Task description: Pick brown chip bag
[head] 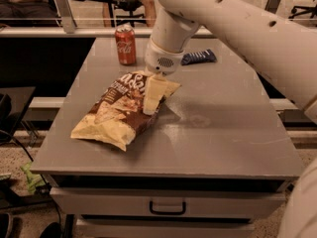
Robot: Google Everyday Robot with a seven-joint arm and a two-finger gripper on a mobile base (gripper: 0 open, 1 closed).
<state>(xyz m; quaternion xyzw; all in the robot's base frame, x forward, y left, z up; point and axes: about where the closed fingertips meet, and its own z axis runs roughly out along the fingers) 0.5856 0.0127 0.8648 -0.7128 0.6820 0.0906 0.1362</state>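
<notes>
The brown chip bag [116, 117] lies flat on the left half of the grey table [223, 133]. It has a dark brown middle with white lettering and pale cream ends. My gripper [151, 96] hangs from the white arm [218, 14] and points down. It is over the bag's upper right part, at or just above its surface. The arm's wrist hides the bag's far end.
A red soda can [125, 44] stands at the table's back left, behind the bag. A small dark blue snack wrapper [199, 57] lies at the back, right of the arm. A drawer with a handle [167, 208] sits under the table's front edge.
</notes>
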